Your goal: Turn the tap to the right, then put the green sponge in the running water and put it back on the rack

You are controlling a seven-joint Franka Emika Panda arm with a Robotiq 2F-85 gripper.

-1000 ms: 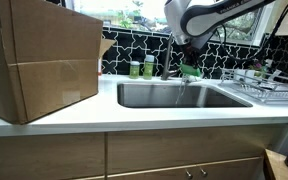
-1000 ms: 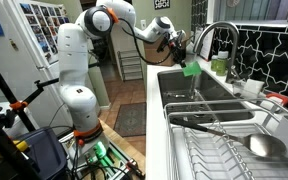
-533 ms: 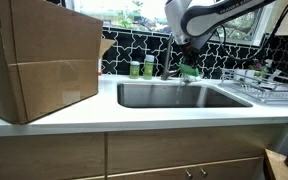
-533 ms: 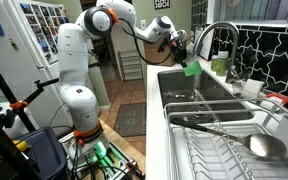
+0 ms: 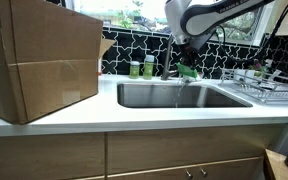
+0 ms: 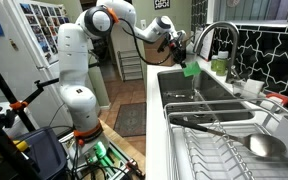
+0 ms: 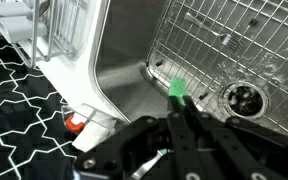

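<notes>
My gripper (image 5: 188, 62) is shut on the green sponge (image 5: 189, 71) and holds it above the sink basin (image 5: 174, 95). The sponge also shows in an exterior view (image 6: 190, 68) below the gripper (image 6: 183, 58), and in the wrist view (image 7: 178, 88) between the jaws (image 7: 178, 108). The brushed-steel tap (image 6: 212, 38) arches over the sink just beyond the sponge. I can make out running water. The dish rack (image 5: 264, 85) stands on the counter beside the sink, also in the wrist view (image 7: 54, 35).
A large cardboard box (image 5: 39, 60) stands on the counter. Two small green containers (image 5: 141, 68) stand behind the sink. A wire grid (image 7: 229, 45) and drain (image 7: 246, 98) lie in the basin. A serving spoon (image 6: 254, 145) rests in the rack.
</notes>
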